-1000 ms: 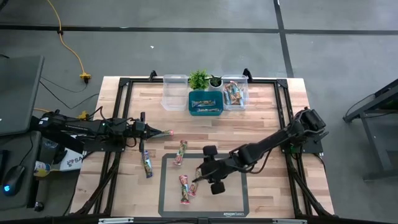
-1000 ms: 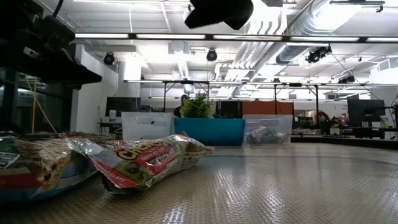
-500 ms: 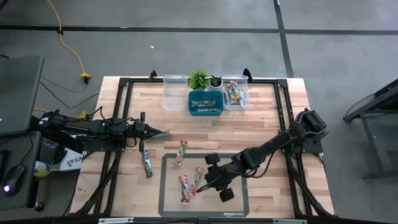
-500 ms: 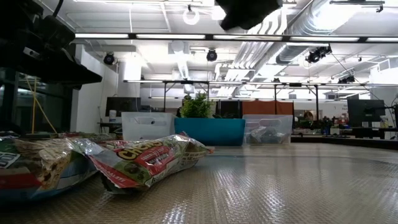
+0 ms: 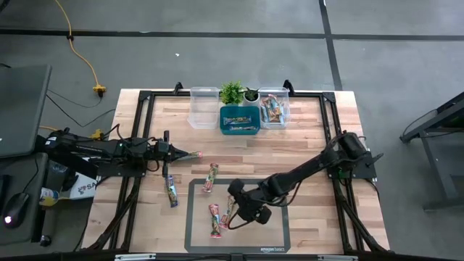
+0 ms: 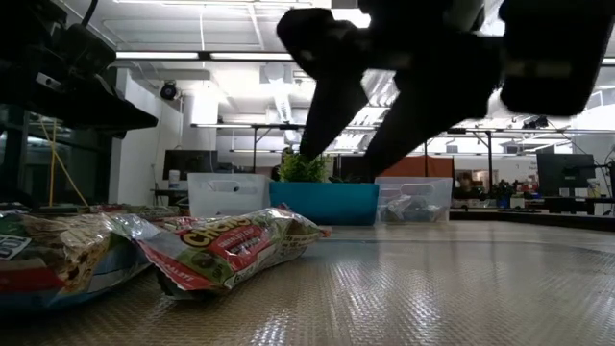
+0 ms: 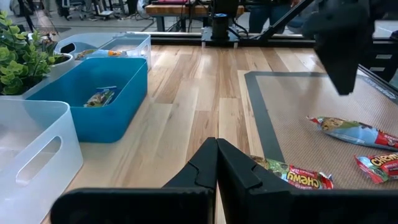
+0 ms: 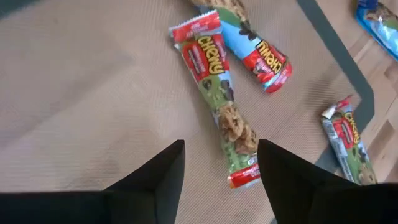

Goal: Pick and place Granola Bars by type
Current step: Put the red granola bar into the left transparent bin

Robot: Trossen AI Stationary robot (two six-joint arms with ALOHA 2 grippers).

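Several granola bars in shiny wrappers lie flat. Two red-green ones [image 5: 215,220] [image 5: 228,211] are on the grey mat, one [image 5: 211,177] lies across the mat's far edge, and a purple-blue one [image 5: 172,191] is on the wood. My right gripper [image 5: 235,216] hangs open over the mat, touching nothing. In the right wrist view its fingers [image 8: 221,144] stand either side of a red-green bar [image 8: 222,99] below. The low view shows the right gripper [image 6: 341,154] well above the mat. My left gripper [image 5: 194,154] is shut and waits at the table's left [image 7: 217,142].
At the far edge stand a clear bin [image 5: 204,106], a teal bin [image 5: 240,120] holding bars and a clear bin [image 5: 273,109] holding bars, with two small plants [image 5: 232,92] behind them. A black frame [image 5: 145,96] rims the table. A laptop [image 5: 22,109] sits off the left.
My right gripper has come down toward the two bars on the mat. Its open fingers now show in the low view, where earlier only its body showed at the top. The bars have not moved.
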